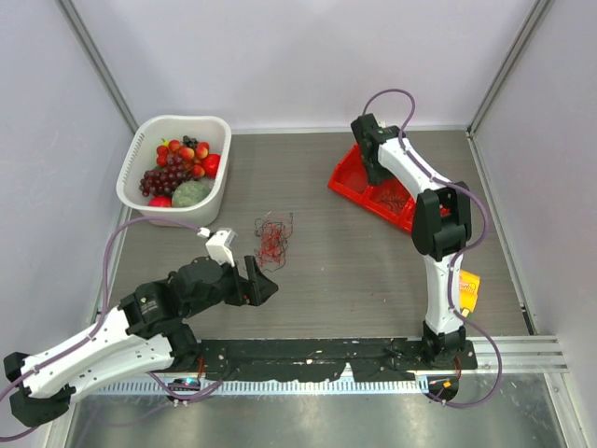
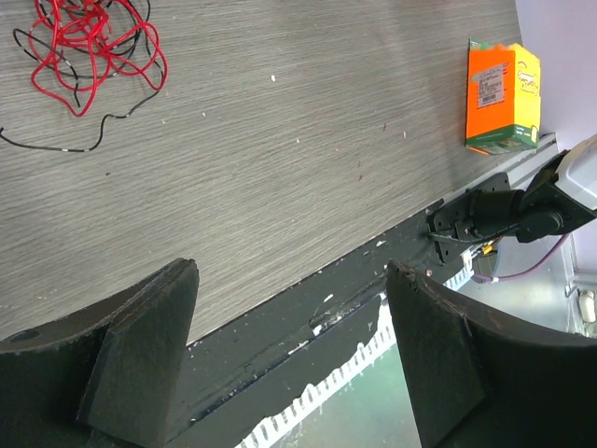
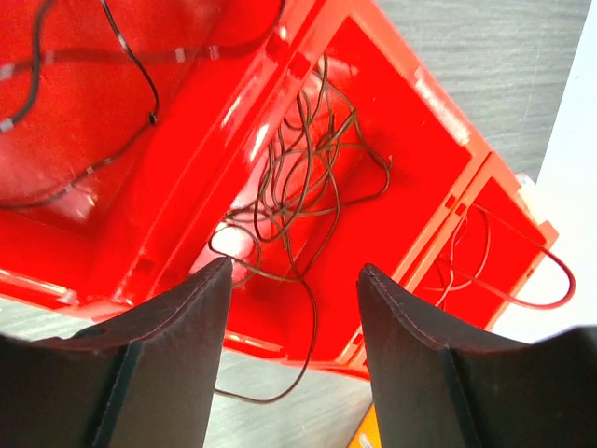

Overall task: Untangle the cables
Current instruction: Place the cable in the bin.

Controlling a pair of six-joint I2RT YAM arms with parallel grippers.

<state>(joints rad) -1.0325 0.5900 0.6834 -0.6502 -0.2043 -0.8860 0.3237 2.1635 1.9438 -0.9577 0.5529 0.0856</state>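
While the right gripper (image 3: 294, 275) hovers over the red tray (image 1: 347, 183), jaws spread above a brown strand (image 3: 298, 187) lying inside, the left gripper (image 2: 291, 280), jaws spread and empty, waits near the cables (image 1: 273, 238) on the tabletop (image 1: 373, 271); advisable next: pinch one loose outer strand and draw it out slowly

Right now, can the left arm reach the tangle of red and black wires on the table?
Probably yes. The left gripper stands open just short of the tangle, with only bare tabletop between them. The right gripper is away over the red tray, so it should not interfere.
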